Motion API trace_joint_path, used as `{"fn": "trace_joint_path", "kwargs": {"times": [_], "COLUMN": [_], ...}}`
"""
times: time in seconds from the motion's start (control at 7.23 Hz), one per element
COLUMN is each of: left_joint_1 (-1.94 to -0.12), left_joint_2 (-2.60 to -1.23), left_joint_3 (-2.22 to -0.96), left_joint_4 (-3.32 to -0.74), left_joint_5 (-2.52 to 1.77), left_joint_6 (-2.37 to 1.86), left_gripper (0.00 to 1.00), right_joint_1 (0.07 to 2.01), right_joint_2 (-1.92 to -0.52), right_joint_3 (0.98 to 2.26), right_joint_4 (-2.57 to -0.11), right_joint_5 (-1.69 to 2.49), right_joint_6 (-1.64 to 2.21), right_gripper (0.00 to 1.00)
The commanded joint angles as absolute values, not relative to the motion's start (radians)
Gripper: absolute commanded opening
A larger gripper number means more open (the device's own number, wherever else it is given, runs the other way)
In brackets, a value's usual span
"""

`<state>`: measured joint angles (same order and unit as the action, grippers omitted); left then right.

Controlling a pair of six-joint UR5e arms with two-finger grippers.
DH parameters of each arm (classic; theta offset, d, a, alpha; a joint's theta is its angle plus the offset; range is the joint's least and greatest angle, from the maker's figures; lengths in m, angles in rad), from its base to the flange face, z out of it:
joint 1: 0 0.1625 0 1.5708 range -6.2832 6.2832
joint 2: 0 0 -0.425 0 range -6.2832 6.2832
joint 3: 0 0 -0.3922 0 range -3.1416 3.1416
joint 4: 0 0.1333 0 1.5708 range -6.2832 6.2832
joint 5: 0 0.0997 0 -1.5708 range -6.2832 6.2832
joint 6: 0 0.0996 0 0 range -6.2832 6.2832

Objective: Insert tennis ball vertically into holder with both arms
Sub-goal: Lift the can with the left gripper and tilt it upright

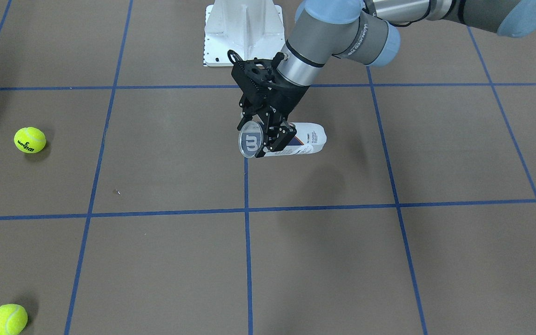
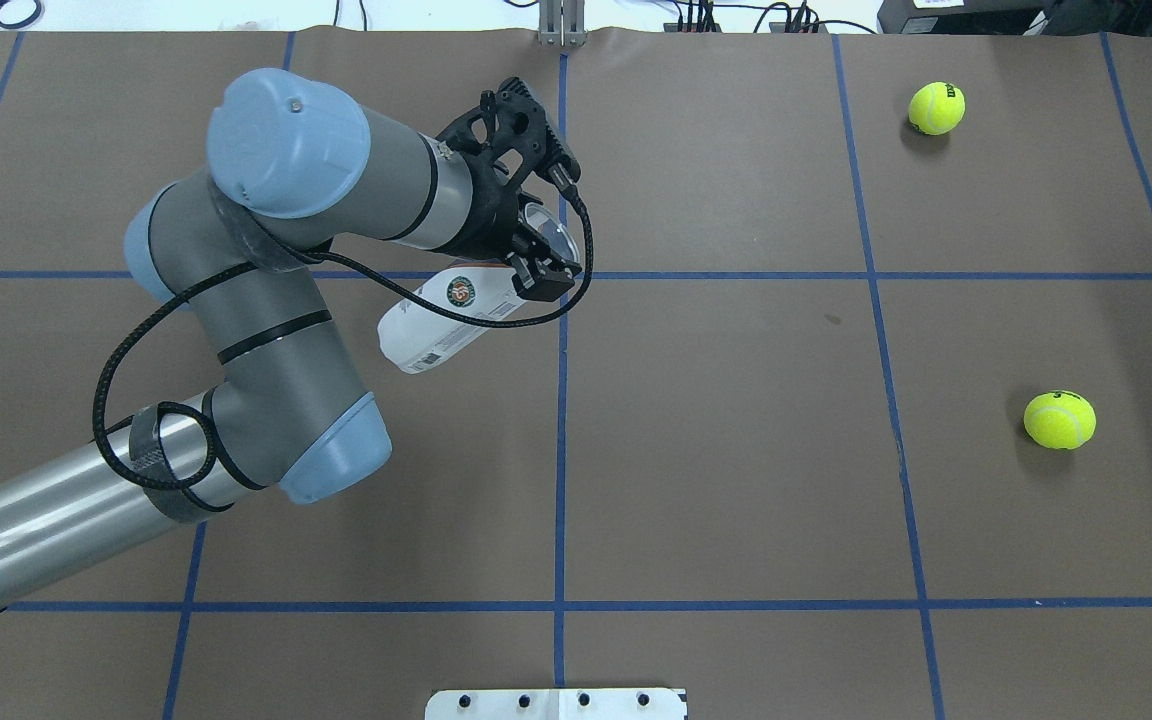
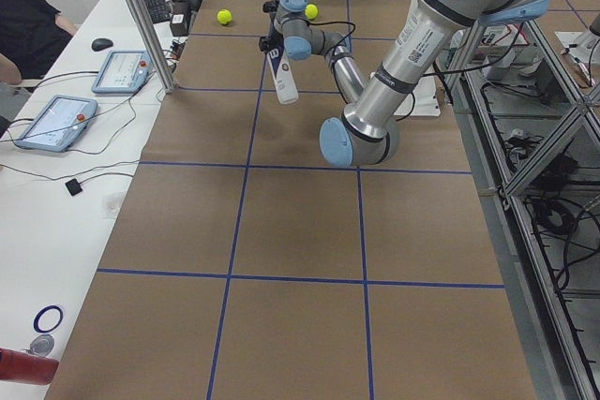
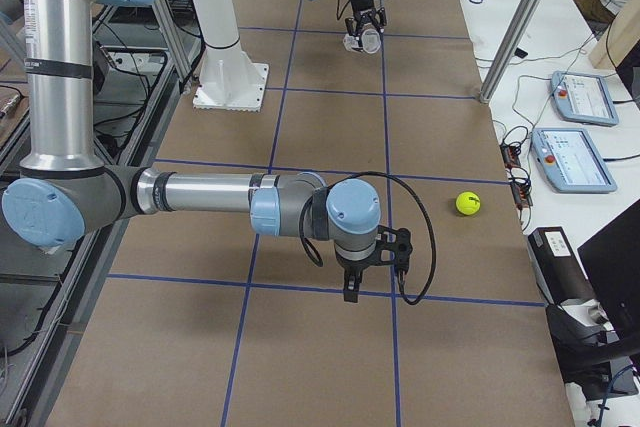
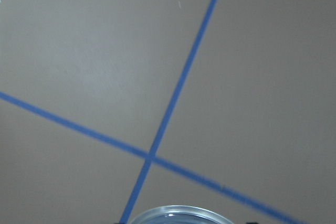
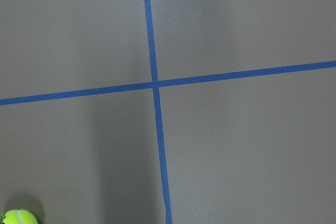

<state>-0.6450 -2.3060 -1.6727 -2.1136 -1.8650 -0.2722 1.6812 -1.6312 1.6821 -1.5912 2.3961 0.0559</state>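
Within the left claw, the holder hangs tilted, lid end gripped

The left arm is built of silver-grey tubes: a brushed-metal long link and matte grey joint housings ringed with thin black bands, each closed by a rounded light-blue cap. White lettering runs across one grey housing. A thin black cable loops beside the links, bound to the metal tube by a band of black tape. The left gripper is black and skeletal, with lattice-like linkages and two fingers. The right arm has the same metal tube, grey joints and blue caps, its own looping black cable and the black right gripper. A white metal pedestal has small dark screws along its flange.
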Motion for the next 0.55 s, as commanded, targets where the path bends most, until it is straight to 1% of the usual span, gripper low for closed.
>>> {"fn": "trace_joint_path", "kwargs": {"times": [0.0, 0.28, 0.41], "left_joint_1": [-0.643, -0.637, -0.629], "left_joint_2": [-2.277, -2.208, -2.194], "left_joint_3": [-1.667, -1.664, -1.631], "left_joint_4": [-2.401, -2.642, -2.760], "left_joint_5": [-1.765, -1.680, -1.584], "left_joint_6": [-0.420, -0.487, -0.515], "left_gripper": [0.45, 0.45, 0.45], "right_joint_1": [1.681, 1.681, 1.681], "right_joint_2": [-1.631, -1.631, -1.632], "right_joint_3": [1.681, 1.681, 1.683], "right_joint_4": [-1.557, -1.557, -1.557], "right_joint_5": [2.399, 2.401, 2.401], "right_joint_6": [0.061, 0.061, 0.061], "right_gripper": [0.99, 0.99, 0.99]}}
